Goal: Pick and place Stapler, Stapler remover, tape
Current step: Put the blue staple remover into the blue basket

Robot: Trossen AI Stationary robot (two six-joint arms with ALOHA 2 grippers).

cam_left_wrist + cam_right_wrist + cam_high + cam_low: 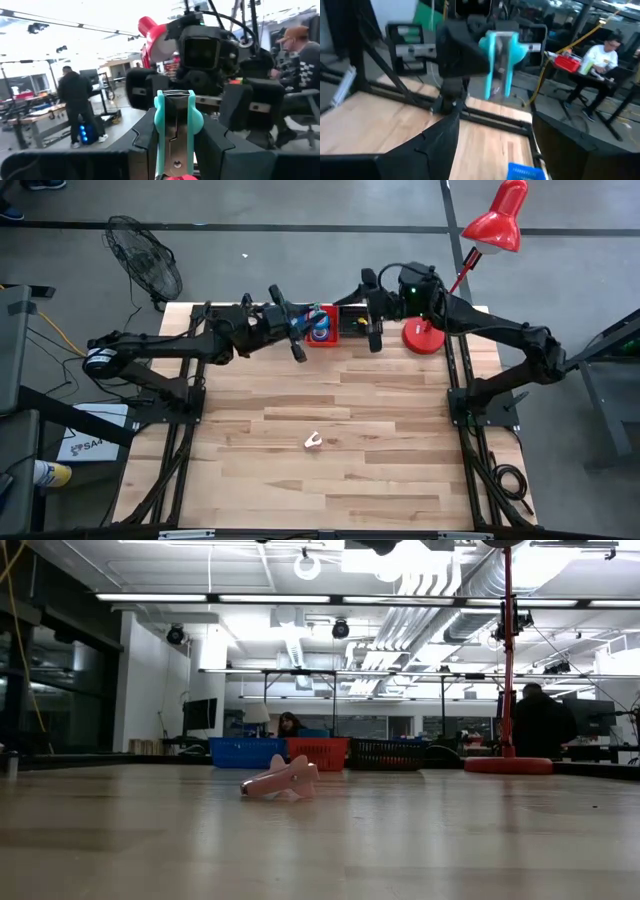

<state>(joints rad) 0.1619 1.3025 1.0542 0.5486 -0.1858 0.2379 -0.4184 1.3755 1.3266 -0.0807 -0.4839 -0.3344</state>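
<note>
From above, the left gripper (297, 330) hangs over the table's (330, 470) far edge beside the red bin (340, 327) and blue bin (319, 327), its fingers closed on a teal stapler remover (296, 323); the right gripper (374, 325) waits there too, fingers spread and empty. A pink stapler remover (313, 442) lies mid-table. The low view shows that pink stapler remover (282, 780) lying on the wood. In the left wrist view the teal stapler remover (176, 131) stands pinched between the fingers. The right wrist view shows it (501, 61) aloft.
</note>
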